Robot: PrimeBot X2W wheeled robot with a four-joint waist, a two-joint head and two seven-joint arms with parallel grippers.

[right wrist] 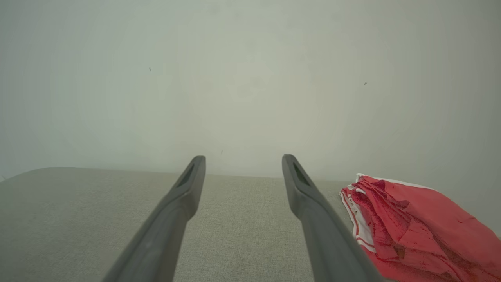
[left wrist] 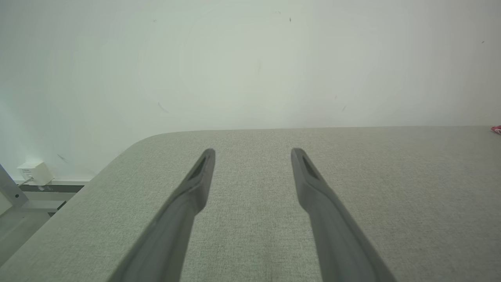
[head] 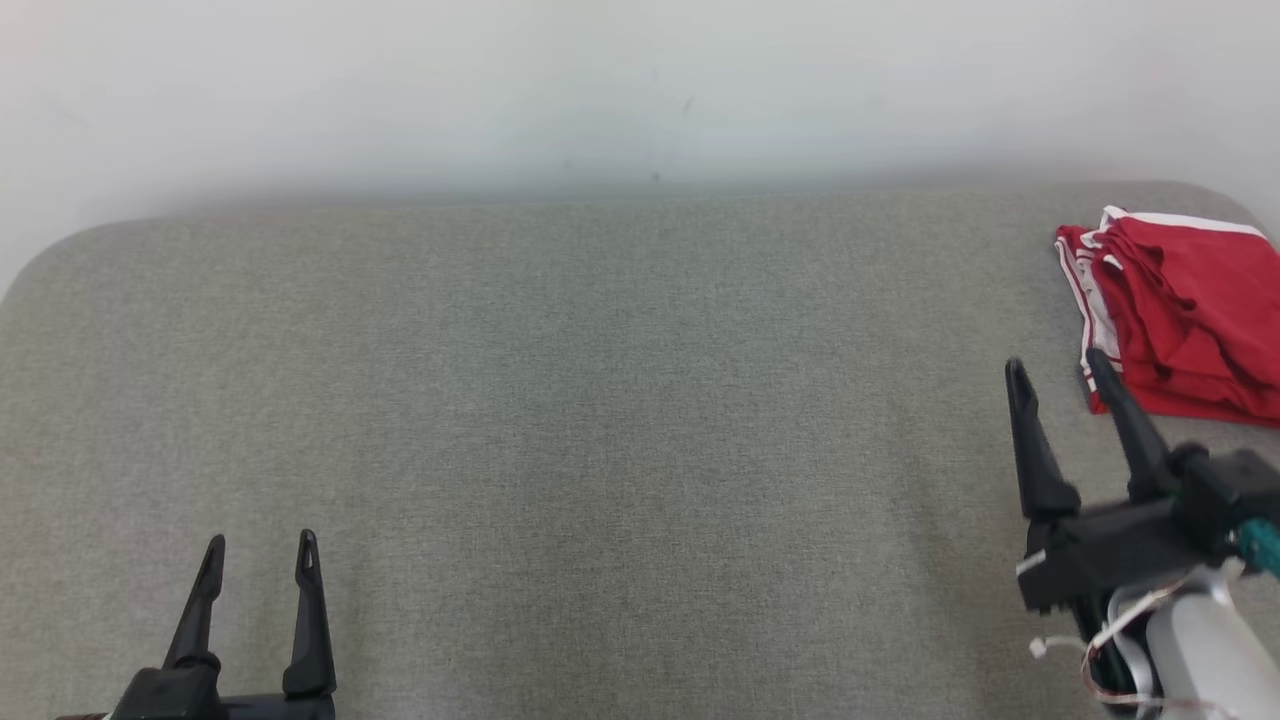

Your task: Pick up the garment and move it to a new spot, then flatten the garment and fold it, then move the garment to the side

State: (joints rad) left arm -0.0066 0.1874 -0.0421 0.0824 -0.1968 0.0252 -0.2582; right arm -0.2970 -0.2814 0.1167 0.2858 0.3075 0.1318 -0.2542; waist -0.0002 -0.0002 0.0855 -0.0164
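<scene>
Grey fabric-covered table (head: 600, 400): the largest element, with rounded far corners. It extends beneath and ahead of both end effectors. Pale wall (head: 500, 90): rises directly beyond the table's far edge, ahead of both sets of fingertips.

Garment (head: 1190, 320): red cloth with white trim, lying bunched in loose folds on the table. It sits ahead of the right gripper (head: 1056, 364) and to its outer side, well apart from the left gripper (head: 260, 542). In the right wrist view the garment (right wrist: 415, 223) lies just beside the outer finger of the right gripper (right wrist: 243, 158). In the head view that fingertip overlaps the cloth's near corner; whether the two touch cannot be told.

Right gripper: jaws spread wide, nothing between them, fingers pointing toward the wall. Its pale forearm (head: 1200, 650) and loose cables trail behind it.

Left gripper (left wrist: 253, 152): jaws likewise spread wide and empty, over bare table. In the left wrist view a sliver of the garment (left wrist: 496, 129) appears far off to its inner side.

Small white box (left wrist: 35, 172): on the wall, beyond the table's corner, to the left gripper's outer side.
</scene>
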